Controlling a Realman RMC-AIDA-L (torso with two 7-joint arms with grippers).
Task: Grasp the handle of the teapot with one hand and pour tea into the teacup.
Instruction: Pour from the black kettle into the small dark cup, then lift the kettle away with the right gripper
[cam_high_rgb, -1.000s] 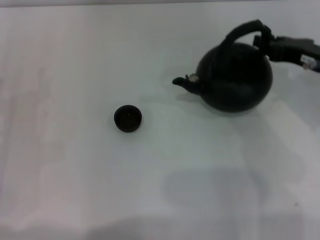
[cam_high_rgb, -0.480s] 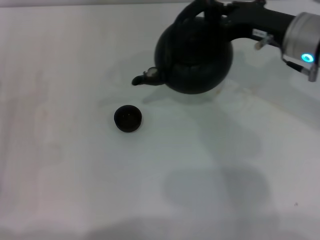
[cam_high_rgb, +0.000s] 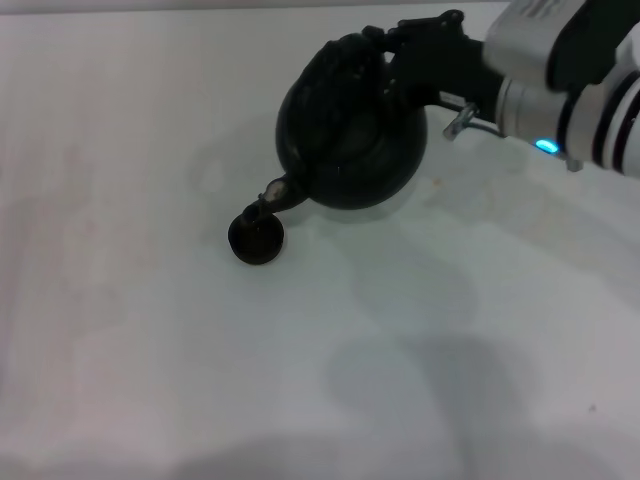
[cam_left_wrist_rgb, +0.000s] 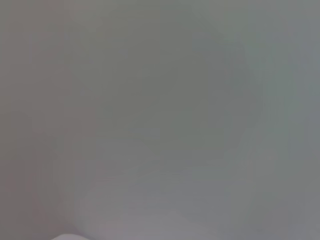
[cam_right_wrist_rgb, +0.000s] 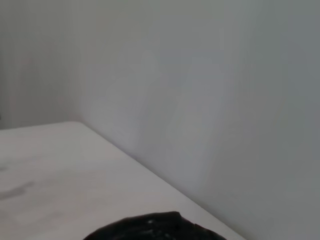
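The large black teapot (cam_high_rgb: 350, 135) hangs above the white table (cam_high_rgb: 150, 330), tipped forward with its spout (cam_high_rgb: 278, 196) pointing down. The spout's tip is right over the rim of the tiny dark teacup (cam_high_rgb: 256, 238), which stands on the table. My right gripper (cam_high_rgb: 388, 58) comes in from the right and is shut on the black arched handle (cam_high_rgb: 350, 52) at the pot's top. In the right wrist view only a black edge of the teapot (cam_right_wrist_rgb: 150, 227) shows. No stream of tea can be made out. My left gripper is out of view.
The white table stretches all around the cup, with soft shadows near the front. The right arm's white and black body (cam_high_rgb: 570, 70) with a blue light fills the upper right. A pale wall (cam_right_wrist_rgb: 225, 100) stands beyond the table edge.
My right gripper carried the teapot up and leftward from the far right, then tipped it so the spout dropped down to the teacup. The teacup stayed in place.
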